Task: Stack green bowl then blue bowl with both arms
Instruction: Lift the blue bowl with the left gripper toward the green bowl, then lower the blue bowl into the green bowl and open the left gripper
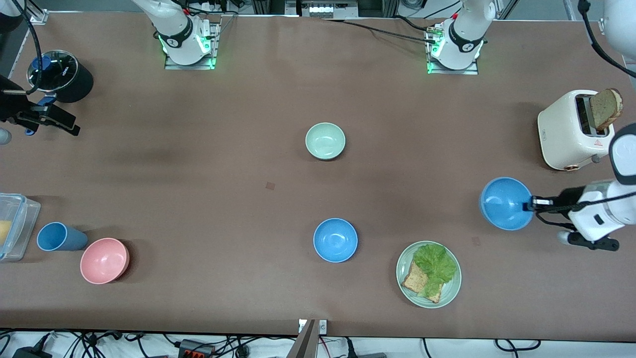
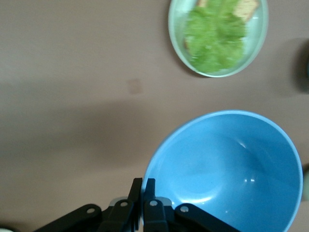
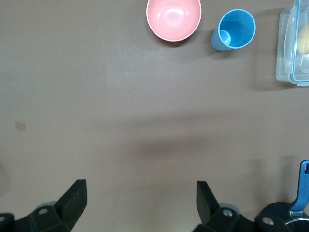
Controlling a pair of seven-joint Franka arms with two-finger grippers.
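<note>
Two blue bowls: one blue bowl (image 1: pixel 504 203) held in the air at the left arm's end of the table, tilted so its hollow faces the front camera; a second blue bowl (image 1: pixel 335 239) upright on the table near mid-table.
Held bowl, surface: plain sky-blue, smooth, round, small glints inside (image 2: pixel 227 169).
Left gripper (image 1: pixel 532 203): clenched on the held bowl's rim, the two black fingers (image 2: pixel 143 191) pressed together with the rim between them.
Left arm pose: white forearm reaches in level from the table's edge, wrist turned toward mid-table.
Green bowl (image 1: pixel 325 140): pale mint, glossy, round, upright on the table, farther from the front camera than the resting blue bowl, well apart from it.
Right gripper (image 3: pixel 140 198): released, black fingers spread wide over bare table at the right arm's end; nothing between them.
Right arm: waits by the table's edge.
Table (image 1: pixel 198 174): matte brown, flat.
Green plate (image 1: pixel 451 290): wide, flat, pale green, carrying ruffled lettuce and a slice of toast; nearer the front camera than the held bowl.
Toaster (image 1: pixel 571 130): cream, rounded corners, brown bread slice standing out of its slot.
Pink bowl (image 1: pixel 104 260): smooth, round, just beside a blue cup (image 1: pixel 59 236) standing upright.
Clear box (image 1: pixel 15 226): see-through plastic, at the table's edge beside the cup.
</note>
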